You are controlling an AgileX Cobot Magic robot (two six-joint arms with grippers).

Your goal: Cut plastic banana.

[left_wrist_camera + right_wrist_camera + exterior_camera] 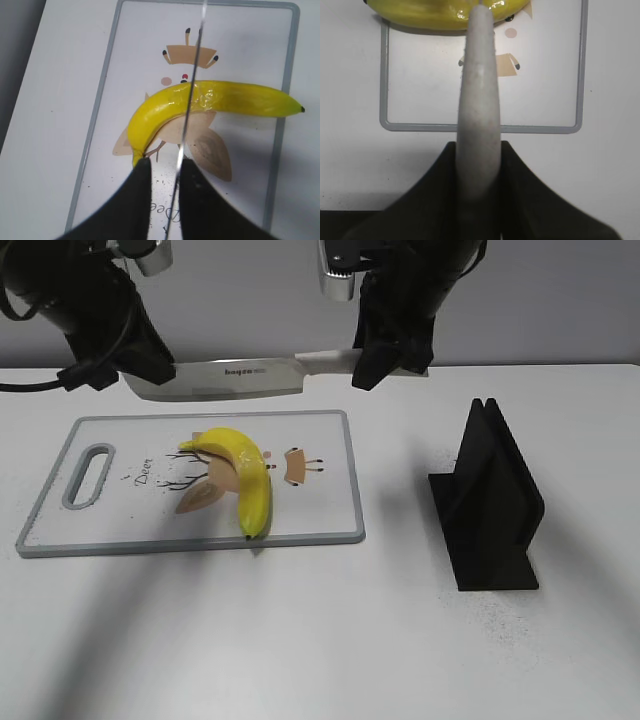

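The plastic banana (245,475) lies whole on the white cutting board (120,520); it also shows in the left wrist view (225,97) and the right wrist view (420,12). A knife (225,378) hangs level above the board's far edge. My right gripper (385,365) is shut on its pale handle (479,100), fingers (477,147) on both sides. My left gripper (140,365) is at the blade's tip end. In the left wrist view the thin blade (192,75) runs between its fingers (161,162), against one finger with a gap to the other.
The board (250,30) has a grey rim (480,128), a handle slot at its left end and a deer print under the banana. A black upright stand (490,505) sits on the white table to the right of the board.
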